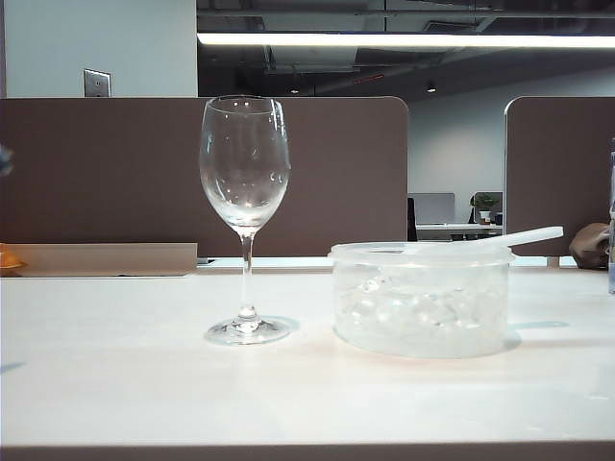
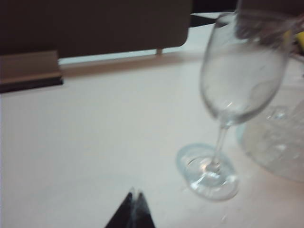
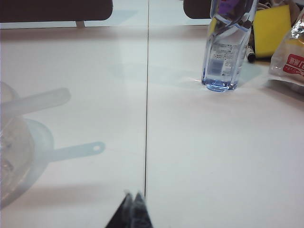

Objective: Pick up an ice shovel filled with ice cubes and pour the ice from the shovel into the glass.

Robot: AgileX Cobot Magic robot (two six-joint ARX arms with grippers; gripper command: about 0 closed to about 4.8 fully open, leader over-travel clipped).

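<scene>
The clear stemmed glass stands upright and empty on the white table, left of a round translucent tub. The tub holds the ice cubes. The ice shovel's thin handle juts over the tub's right rim; its head is hidden inside. Only the tip of a gripper shows at the left edge of the exterior view. In the left wrist view my left gripper is shut and empty, well above the table, short of the glass. My right gripper is shut and empty, apart from the shovel handle and the tub.
A brown partition runs along the table's far edge. Beyond the right gripper stand a clear water bottle, a yellow block and a snack packet. A seam runs across the tabletop.
</scene>
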